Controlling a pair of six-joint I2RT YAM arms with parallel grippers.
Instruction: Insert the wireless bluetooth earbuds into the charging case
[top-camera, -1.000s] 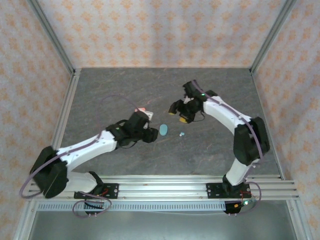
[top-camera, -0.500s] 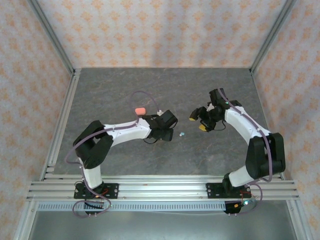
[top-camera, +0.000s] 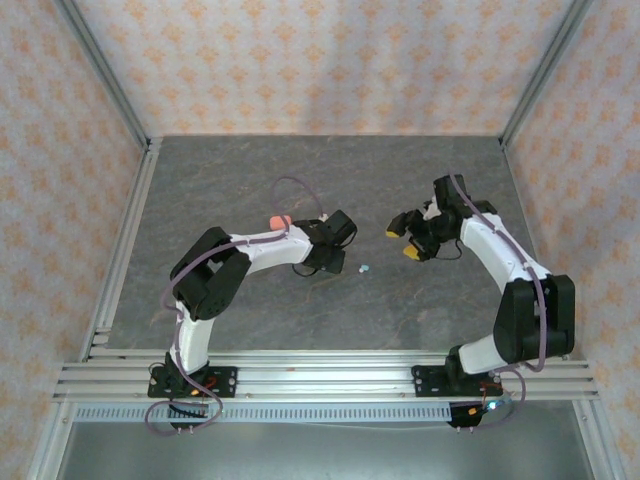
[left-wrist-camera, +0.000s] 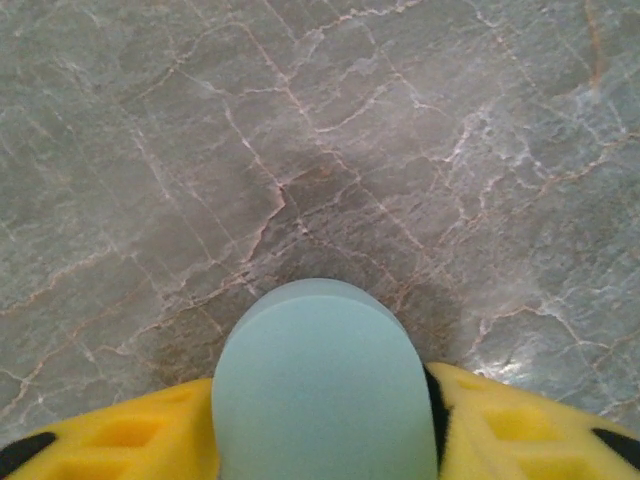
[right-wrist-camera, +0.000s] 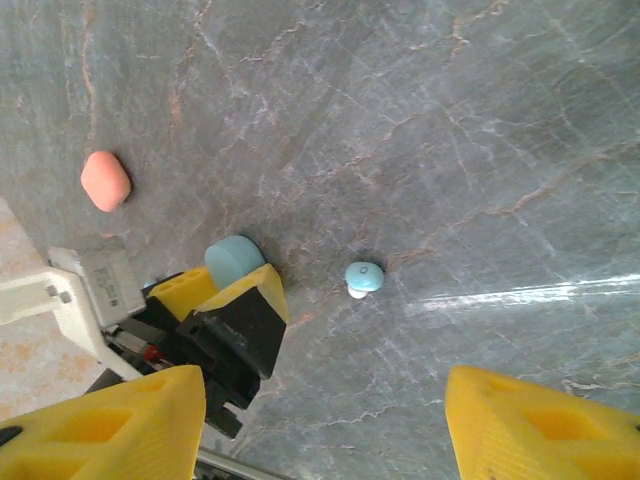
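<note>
Left gripper (left-wrist-camera: 325, 425): closing on teal charging case (left-wrist-camera: 320, 380), low over table (left-wrist-camera: 420, 140) | right gripper (right-wrist-camera: 325, 420): jaws wide, empty | teal earbud (right-wrist-camera: 363, 277): loose on table just beside case | risk: smooth rounded case may slip, or knock earbud away.

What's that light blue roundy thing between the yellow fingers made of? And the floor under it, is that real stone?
The light blue case looks like smooth matte plastic: even colour, rounded edges, no shine; it might be rubbery instead. The table looks like grey marble with pale veins and a glossy glare, but whether it is real stone or a printed sheet can't be told.
</note>
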